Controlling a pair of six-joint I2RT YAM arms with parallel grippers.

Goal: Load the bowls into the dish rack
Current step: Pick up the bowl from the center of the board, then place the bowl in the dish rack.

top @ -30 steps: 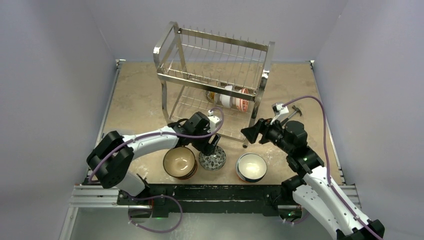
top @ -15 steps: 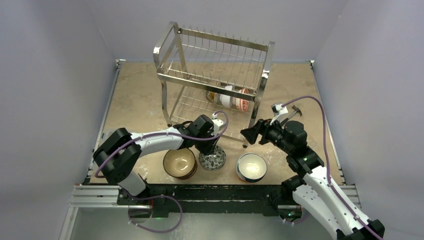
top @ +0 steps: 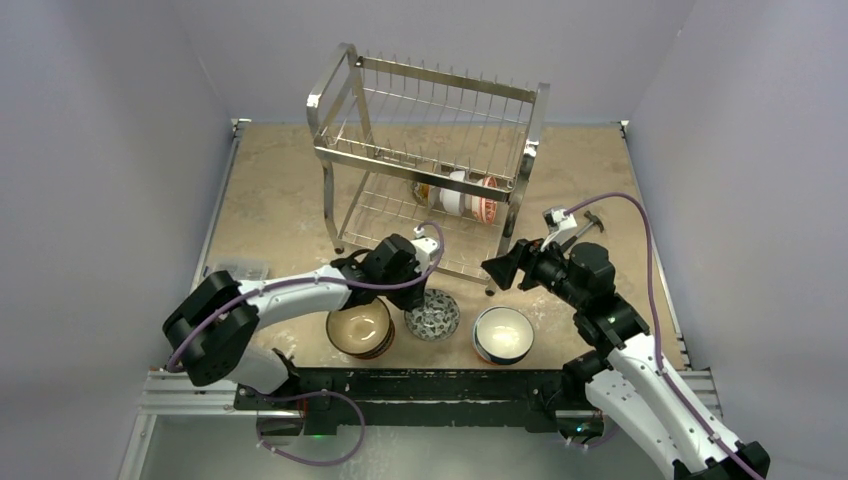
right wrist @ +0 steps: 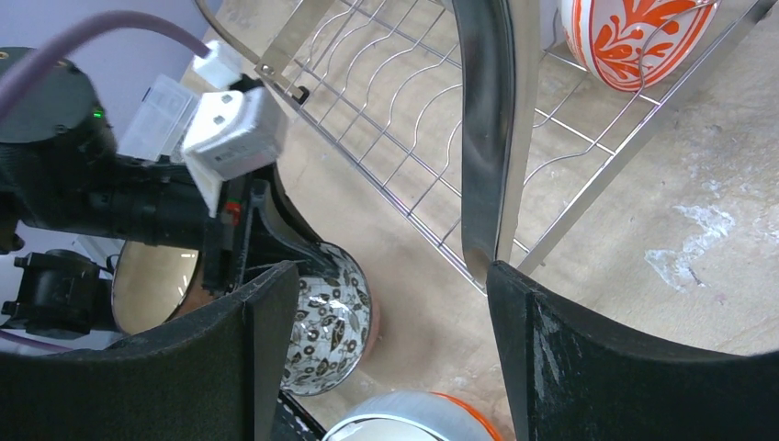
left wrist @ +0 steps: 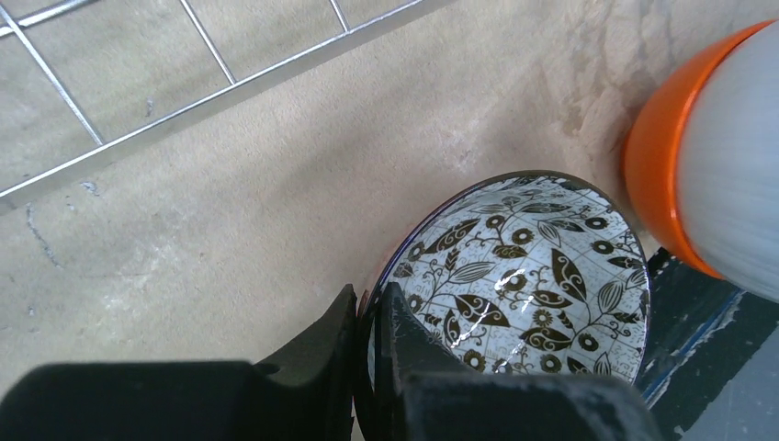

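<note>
A bowl with a black leaf pattern on white (top: 432,314) (left wrist: 524,276) (right wrist: 331,312) sits tilted near the front edge. My left gripper (top: 422,291) (left wrist: 367,299) is shut on its back left rim, one finger inside and one outside. A tan-and-brown bowl (top: 359,328) (right wrist: 152,285) lies to its left. On its right is a white bowl with an orange outside (top: 502,333) (left wrist: 707,156) (right wrist: 413,423). The chrome dish rack (top: 430,160) (right wrist: 487,138) stands behind, with bowls (top: 460,195), one red-patterned (right wrist: 634,37), on its lower tier. My right gripper (top: 500,268) (right wrist: 395,285) hangs open by the rack's front right post.
The rack's lower wire shelf (left wrist: 220,92) lies just beyond the patterned bowl. The black table edge and arm bases (top: 420,385) run along the front. A small clear packet (top: 240,268) lies at the left rim of the table.
My left gripper has shut on the patterned bowl's rim, and the bowl has shifted slightly right and tipped. The right arm has not moved.
</note>
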